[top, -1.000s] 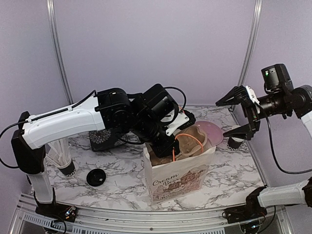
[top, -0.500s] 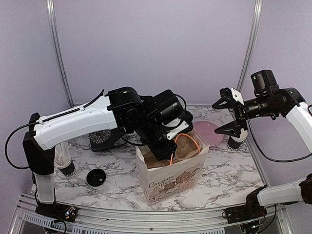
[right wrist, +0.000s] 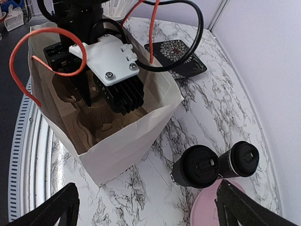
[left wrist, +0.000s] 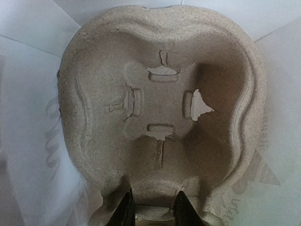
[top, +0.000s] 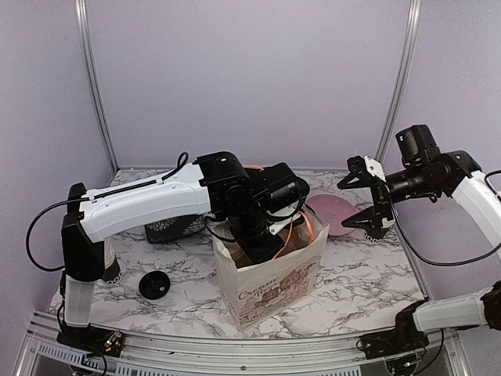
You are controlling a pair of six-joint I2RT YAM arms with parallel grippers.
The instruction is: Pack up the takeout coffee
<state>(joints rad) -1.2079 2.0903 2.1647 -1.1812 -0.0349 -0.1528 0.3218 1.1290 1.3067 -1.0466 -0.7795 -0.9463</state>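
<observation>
1. Step in hand, by my reading: seating the pulp carrier [left wrist: 160,108] in the paper bag [right wrist: 123,146]. No coffee is packed yet.
2. Left gripper [left wrist: 154,213] reaches down into the bag, fingers pinched on the carrier's near rim.
3. Right gripper [top: 348,205] hangs above the table's right side, fingers spread wide, holding nothing.
4. Coffee cups [right wrist: 197,172]: two, lids on, upright on the marble table [right wrist: 221,103], touching each other, just beside the pink plate [right wrist: 211,212], outside the bag.
5. Next, you likely need the left to let go and clear the bag mouth, then bring the right down over the nearer cup. Check that the carrier lies flat; its tilt cannot be judged from here.
</observation>
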